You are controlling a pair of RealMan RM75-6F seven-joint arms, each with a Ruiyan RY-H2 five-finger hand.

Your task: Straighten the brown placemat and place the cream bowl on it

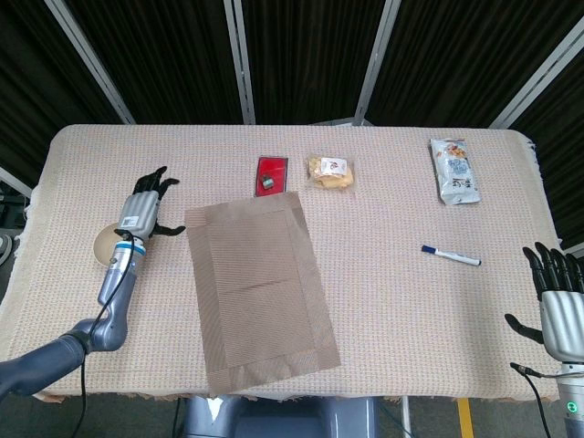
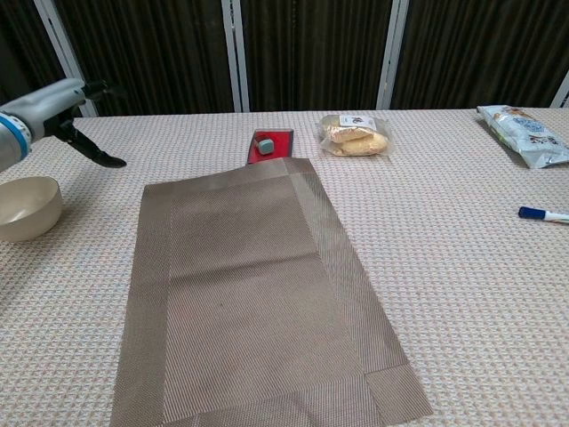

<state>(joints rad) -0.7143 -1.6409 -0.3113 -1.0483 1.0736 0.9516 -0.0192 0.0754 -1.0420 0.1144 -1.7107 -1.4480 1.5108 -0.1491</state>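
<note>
The left hand (image 1: 146, 203), fingers spread and empty, hovers just above the cream bowl (image 2: 27, 207), with the brown placemat (image 1: 260, 287) lying flat to its right

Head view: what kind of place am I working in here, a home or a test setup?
Most likely a lab or data-collection booth, not a home: black curtains on metal frame poles close off the back, and the cloth-covered table holds scattered unrelated props, such as a marker and a snack packet.
</note>
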